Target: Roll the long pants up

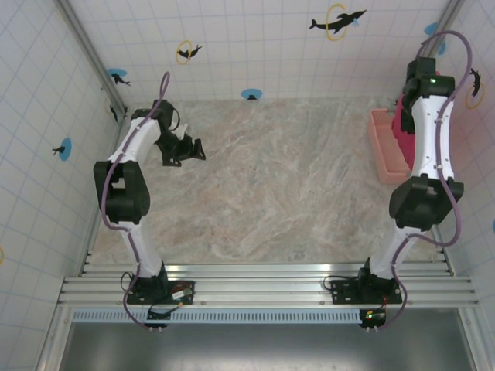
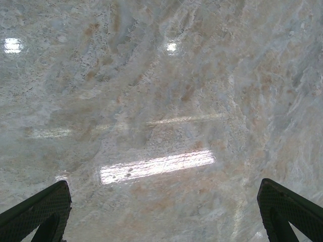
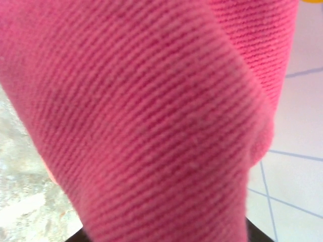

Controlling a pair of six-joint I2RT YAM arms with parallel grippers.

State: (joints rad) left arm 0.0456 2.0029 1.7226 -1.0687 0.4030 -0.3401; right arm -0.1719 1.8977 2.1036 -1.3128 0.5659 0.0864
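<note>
We list the following, by the clock face of the overhead view:

- Left arm (image 1: 124, 185): base at 7 o'clock, elbow folded out at 9 o'clock, forearm rising toward 10 o'clock.
- Left gripper (image 1: 186, 149): at 10 o'clock, pointing toward 3 o'clock. From the wrist we see its jaws spread wide, with the fingers (image 2: 35, 214) at the lower corners and nothing between them.
- Right arm (image 1: 429, 147): base at 5 o'clock, elbow at 4 o'clock, forearm stretched straight up to 2 o'clock.
- Right gripper: beneath the forearm's far end. Its jaws are closed on the pink cloth.
</note>
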